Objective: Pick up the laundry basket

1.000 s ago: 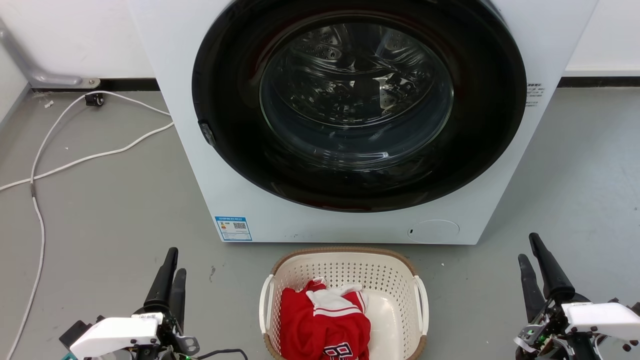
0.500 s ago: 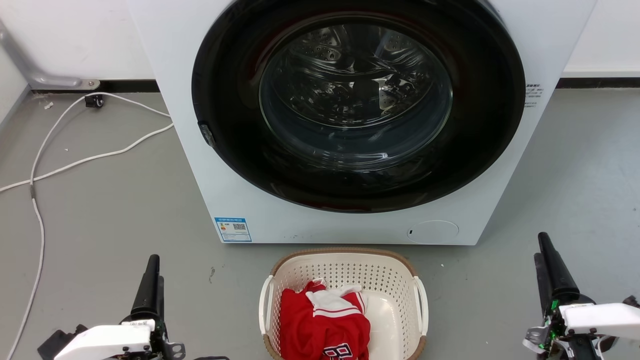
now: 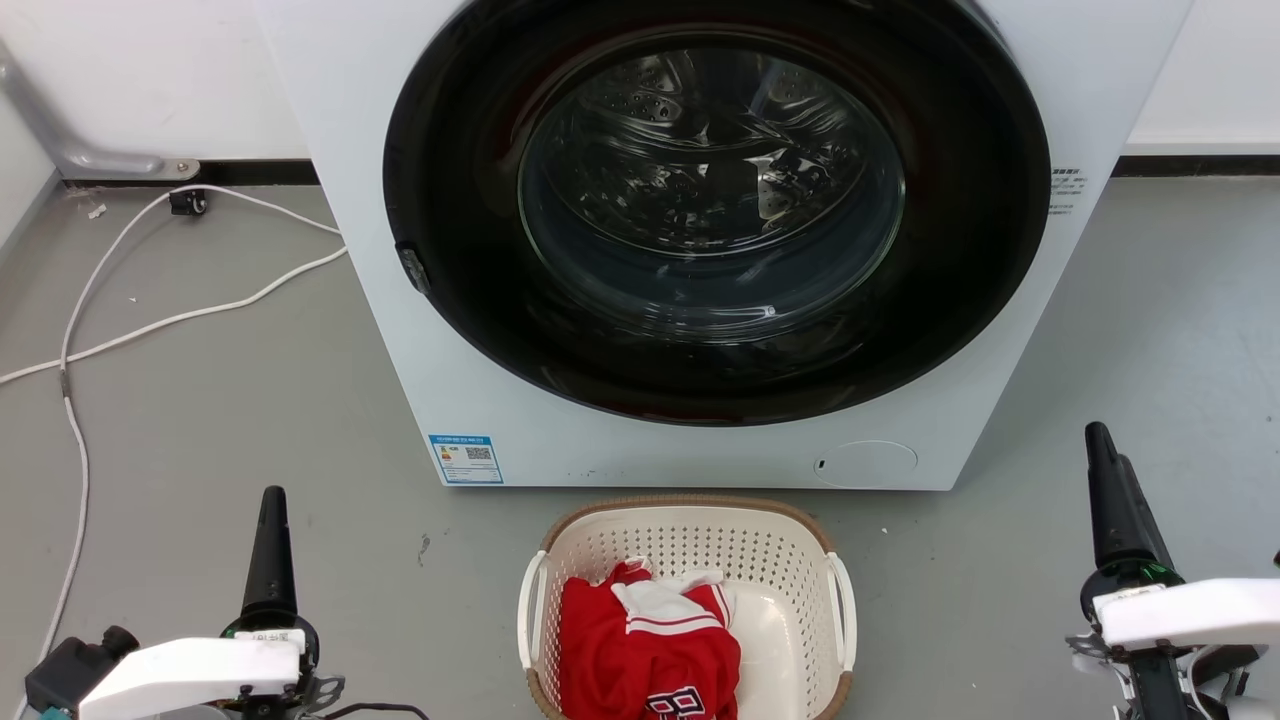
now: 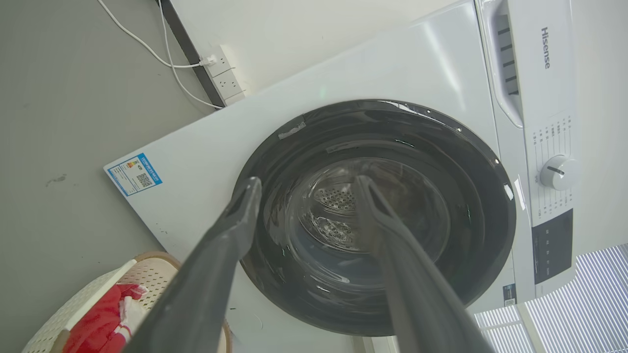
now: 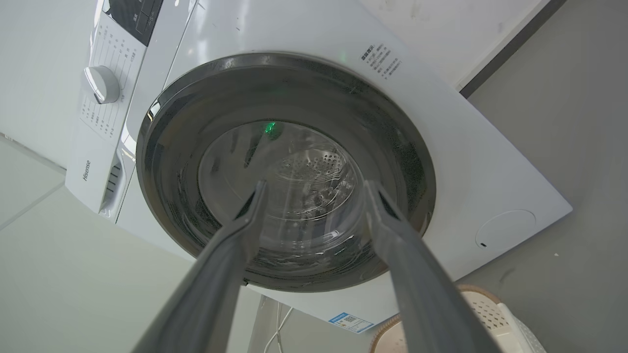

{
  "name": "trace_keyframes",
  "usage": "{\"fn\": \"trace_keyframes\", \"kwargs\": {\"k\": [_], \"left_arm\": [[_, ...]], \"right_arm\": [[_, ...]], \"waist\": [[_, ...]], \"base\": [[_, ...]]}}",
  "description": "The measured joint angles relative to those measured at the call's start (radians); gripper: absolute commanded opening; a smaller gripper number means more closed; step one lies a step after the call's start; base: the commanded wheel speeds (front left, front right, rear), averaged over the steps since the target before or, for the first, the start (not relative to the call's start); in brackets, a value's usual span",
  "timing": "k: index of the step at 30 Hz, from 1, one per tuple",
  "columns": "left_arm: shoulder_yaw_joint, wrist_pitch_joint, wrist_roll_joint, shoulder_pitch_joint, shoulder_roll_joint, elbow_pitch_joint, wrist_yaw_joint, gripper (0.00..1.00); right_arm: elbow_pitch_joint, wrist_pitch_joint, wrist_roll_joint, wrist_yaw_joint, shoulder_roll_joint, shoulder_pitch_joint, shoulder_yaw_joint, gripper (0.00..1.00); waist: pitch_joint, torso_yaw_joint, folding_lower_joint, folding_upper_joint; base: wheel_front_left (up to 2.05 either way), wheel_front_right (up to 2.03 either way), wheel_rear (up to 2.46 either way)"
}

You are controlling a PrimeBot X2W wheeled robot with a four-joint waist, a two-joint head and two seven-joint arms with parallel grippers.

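The laundry basket (image 3: 690,545) sat on the floor (image 3: 200,430) just in front of the washing machine (image 3: 400,350), holding red clothing (image 3: 640,650) (with a white piece on top). The left gripper (image 3: 273,497) and the right gripper (image 3: 1108,445) hung before the machine's two front corners, well apart from the basket, jaws parted and holding nothing.

Cropped and unreadable
Head view's bottom edge crops the laundry basket (image 3: 690,545) and red garment (image 3: 640,650) inside; the washing machine's (image 3: 600,452) blue label (image 3: 466,457) looks too small to read.
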Motion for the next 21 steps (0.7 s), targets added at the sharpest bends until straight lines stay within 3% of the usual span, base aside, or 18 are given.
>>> {"fn": "trace_keyframes", "kwargs": {"k": [7, 17, 21], "left_arm": [[-0.021, -0.023, 0.175, 0.019, 0.001, -0.084, 0.010, 1.00], [-0.124, -0.056, 0.484, 0.043, 0.001, -0.180, 0.052, 1.00], [-0.149, -0.066, 0.549, 0.047, 0.001, -0.204, 0.065, 1.00]], "right_arm": [[-0.065, -0.025, -0.179, 0.000, 0.000, 0.001, 0.035, 1.00], [-0.105, -0.059, -0.375, 0.000, 0.000, 0.019, 0.071, 1.00], [-0.109, -0.068, -0.423, 0.000, 0.000, 0.021, 0.078, 1.00]], "waist": [[0.002, -0.001, 0.0000, 0.0000], [0.002, -0.002, 0.0000, 0.0000], [0.002, -0.003, 0.0000, 0.0000]], "base": [[0.00, 0.00, 0.00], [0.00, 0.00, 0.00], [0.00, 0.00, 0.00]]}}
